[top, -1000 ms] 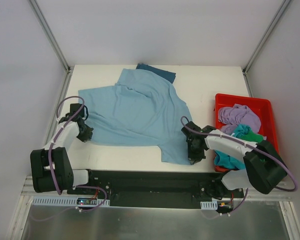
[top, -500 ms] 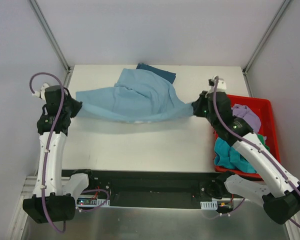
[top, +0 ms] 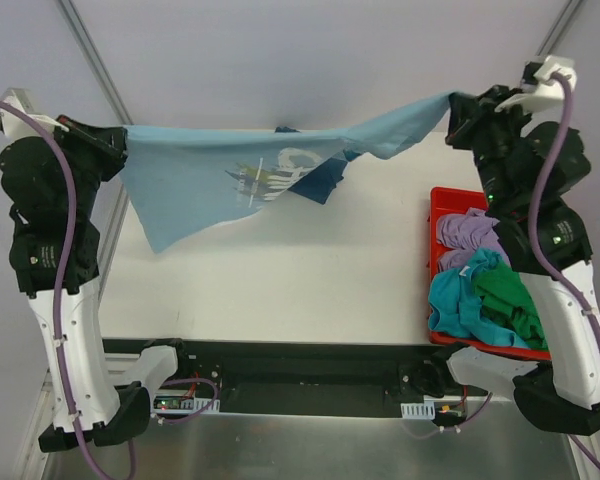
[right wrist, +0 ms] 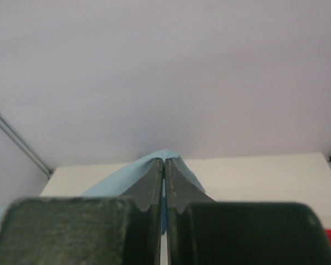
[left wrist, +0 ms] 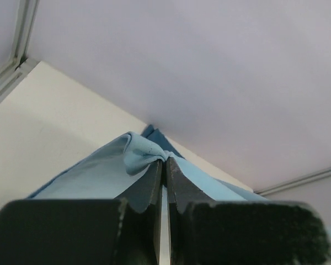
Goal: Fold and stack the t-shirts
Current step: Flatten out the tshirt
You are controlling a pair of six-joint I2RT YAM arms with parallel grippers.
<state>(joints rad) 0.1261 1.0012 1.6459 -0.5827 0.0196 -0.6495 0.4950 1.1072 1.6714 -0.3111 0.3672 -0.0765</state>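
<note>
High at far left, left gripper (top: 117,146) is pinched tight on one corner of the sky-blue tee (top: 195,185), with a cloth fold between its jaws. Tee hangs stretched in the air over the table (top: 310,280), white print showing, a loose flap drooping lower left. Dark teal tee (top: 325,188) lies behind it near the far edge. Right gripper (top: 460,110), raised, clamps the opposite corner. Red bin (top: 485,196) at right holds lilac, green and turquoise tees. Cloth looks light, soft and limp, and sags mid-span. Best hold is probably hem corners or shoulder seams, with a deep bite.
</note>
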